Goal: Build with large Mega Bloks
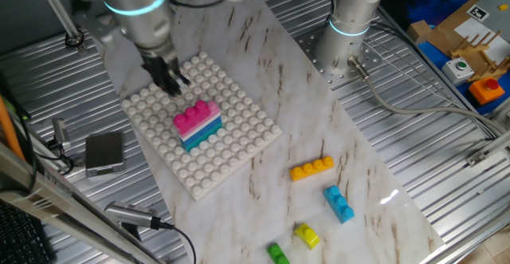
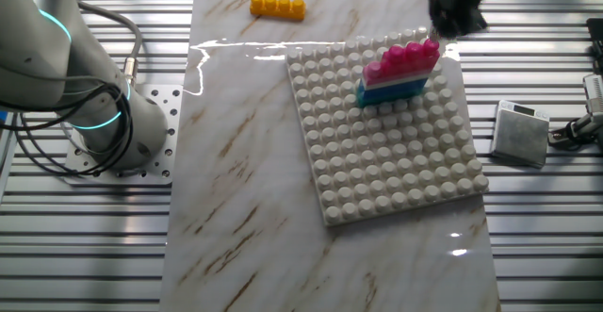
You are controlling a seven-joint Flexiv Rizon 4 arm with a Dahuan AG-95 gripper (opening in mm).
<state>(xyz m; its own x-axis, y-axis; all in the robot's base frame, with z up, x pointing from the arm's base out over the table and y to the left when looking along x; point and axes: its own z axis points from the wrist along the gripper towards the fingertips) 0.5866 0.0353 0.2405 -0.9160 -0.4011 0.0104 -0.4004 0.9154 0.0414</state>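
Observation:
A short stack of Mega Bloks (image 1: 198,126) stands on the white studded baseplate (image 1: 239,148), magenta and pink on top, then white, then blue, then teal. The other fixed view shows the stack (image 2: 399,73) near the plate's far right edge (image 2: 396,185). My gripper (image 1: 171,78) hovers just behind the stack over the plate; its black fingers are open and hold nothing. In the other fixed view the gripper (image 2: 454,12) is a dark blur at the top edge. Loose on the marble lie an orange bar (image 1: 311,168), a blue brick (image 1: 339,203), a yellow brick (image 1: 307,234) and a green brick (image 1: 277,254).
A second arm's base (image 1: 343,37) is bolted at the marble's far edge and also shows as (image 2: 104,114). A grey box (image 1: 104,152) with cables lies beside the plate, seen too as (image 2: 521,133). Ribbed metal surrounds the marble strip.

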